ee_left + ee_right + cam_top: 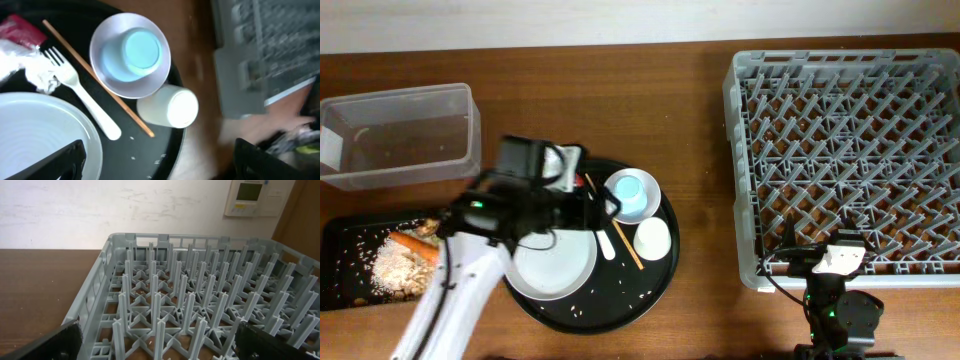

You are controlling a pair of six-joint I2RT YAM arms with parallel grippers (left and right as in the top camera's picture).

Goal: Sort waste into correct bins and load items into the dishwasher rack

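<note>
My left gripper (588, 205) hangs open and empty over the round black tray (620, 310); in the left wrist view (165, 167) its fingers straddle the tray's rim. On the tray are a white plate (555, 268), a light-blue cup (141, 49) upside down in a small white bowl (102, 50), a cream-white cup (172, 107) standing on end, a white fork (85, 95), crumpled tissue (25, 67) and a red wrapper (20, 30). Rice (395, 268) and a carrot (415, 243) lie in the flat black tray (345, 235). My right gripper (160, 352) is open at the grey rack (200, 295).
The clear tub (400, 135) stands at the back left. A brown chopstick (100, 80) lies across the round tray beside the fork. Rice grains are scattered on the round tray. The rack (850, 150) fills the right side of the table.
</note>
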